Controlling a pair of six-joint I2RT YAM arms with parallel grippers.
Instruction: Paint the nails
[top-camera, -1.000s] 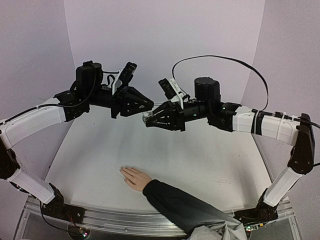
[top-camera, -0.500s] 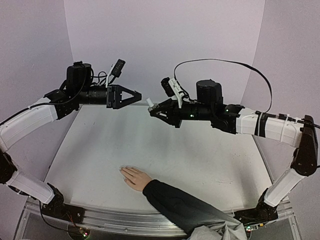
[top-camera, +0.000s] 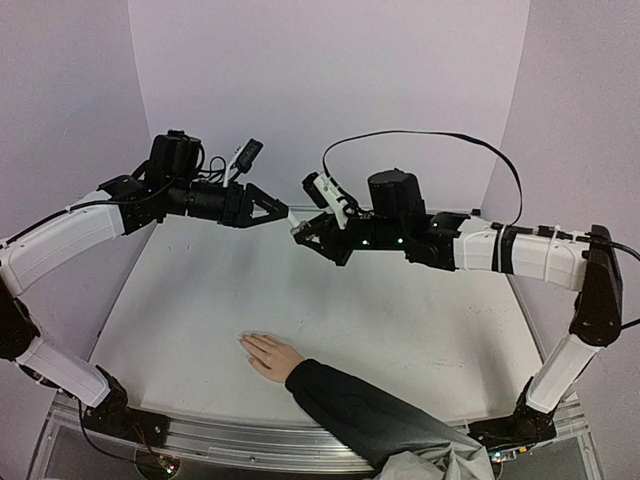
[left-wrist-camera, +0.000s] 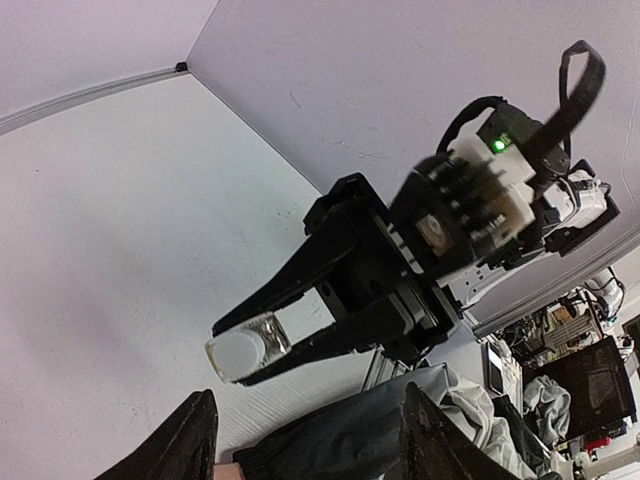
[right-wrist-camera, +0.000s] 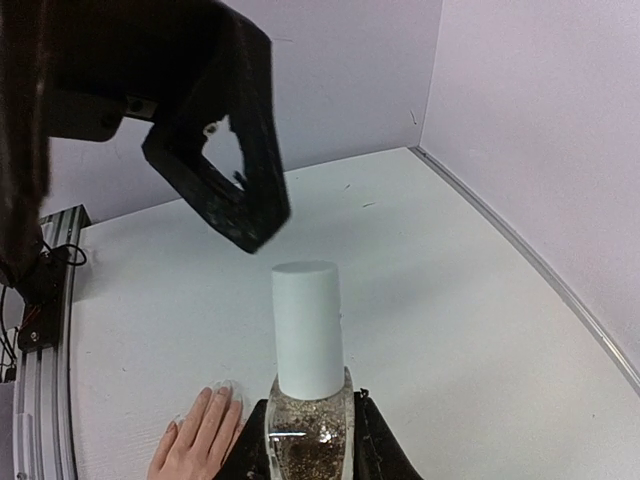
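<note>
The nails (right-wrist-camera: 222, 385) sit at the fingertips of a light-skinned hand (top-camera: 268, 356) lying flat, palm down, on the white tabletop (top-camera: 420, 320) near its front edge. They are tiny and pale, too small to make out singly in the top view. The hand's long axis runs from the dark sleeve (top-camera: 360, 410) at the lower right toward the upper left, so the fingers, and the nails with them, point left and slightly away from the arm bases. Both grippers hang well above, over the far half of the tabletop, tips facing each other. The right gripper (top-camera: 300, 230) has its jaws clamped on a small clear bottle (right-wrist-camera: 305, 420) of glittery polish, its white cap (right-wrist-camera: 307, 325) aimed at the left gripper (top-camera: 280, 208), whose jaws stand apart and empty.
</note>
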